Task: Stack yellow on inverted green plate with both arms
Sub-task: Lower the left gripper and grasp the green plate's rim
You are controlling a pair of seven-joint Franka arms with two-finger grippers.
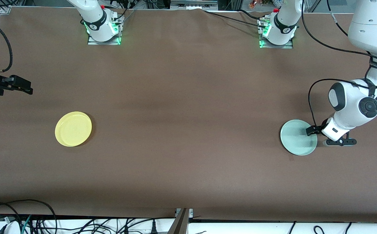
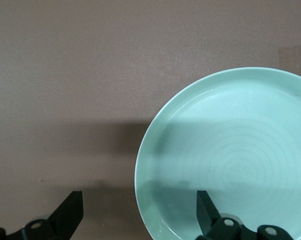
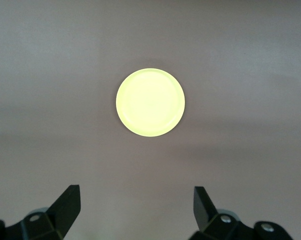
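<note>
My left gripper (image 2: 139,212) straddles the green plate (image 1: 297,138) rim, wide open; a shallow bite could slip mid-flip. Right gripper (image 3: 135,207) waits, open wide, above the yellow (image 1: 73,128).

Bright yellow plate (image 1: 73,128) glowing in the lower left of the front frame, plain, no pattern, almost lemon-white at the centre of the right wrist frame. Pale mint-green plate (image 1: 298,137) at the lower right, plain too, and in the left wrist frame faint concentric rings show on its inside. The table (image 1: 188,113) runs flat matte brown all the way across. Both arms are white with grey-black joint caps; the left gripper (image 1: 312,130) is black, the right gripper (image 1: 19,86) is black at the left edge. Bases along the top glow green, with small red spots above them.
</note>
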